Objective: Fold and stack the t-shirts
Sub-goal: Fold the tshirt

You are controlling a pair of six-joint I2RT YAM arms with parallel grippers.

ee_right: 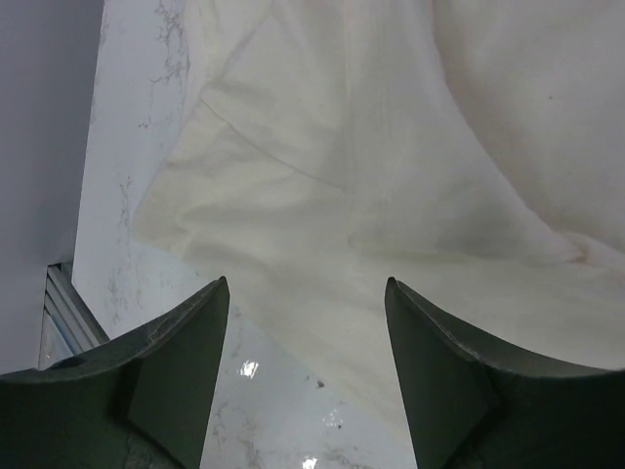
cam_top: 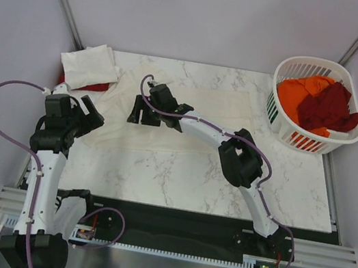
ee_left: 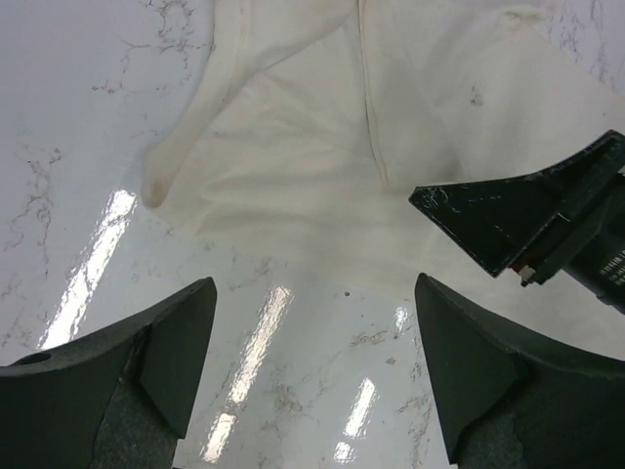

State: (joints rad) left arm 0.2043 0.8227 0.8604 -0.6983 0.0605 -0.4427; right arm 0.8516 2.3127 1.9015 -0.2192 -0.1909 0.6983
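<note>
A cream t-shirt (cam_top: 188, 118) lies spread flat on the marble table; it also shows in the left wrist view (ee_left: 371, 166) and the right wrist view (ee_right: 391, 176). My left gripper (cam_top: 93, 117) is open and empty, hovering over the shirt's left sleeve edge. My right gripper (cam_top: 142, 112) is open and empty, above the shirt's left part, a little right of the left gripper; one of its fingers (ee_left: 508, 220) shows in the left wrist view. A folded cream shirt (cam_top: 90, 65) lies on a red one (cam_top: 94, 86) at the back left.
A white laundry basket (cam_top: 284, 128) at the back right holds orange (cam_top: 300, 93) and dark red (cam_top: 330, 105) shirts. The table's left edge and a metal rail (ee_right: 63, 308) lie close to the left gripper. Grey walls surround the table.
</note>
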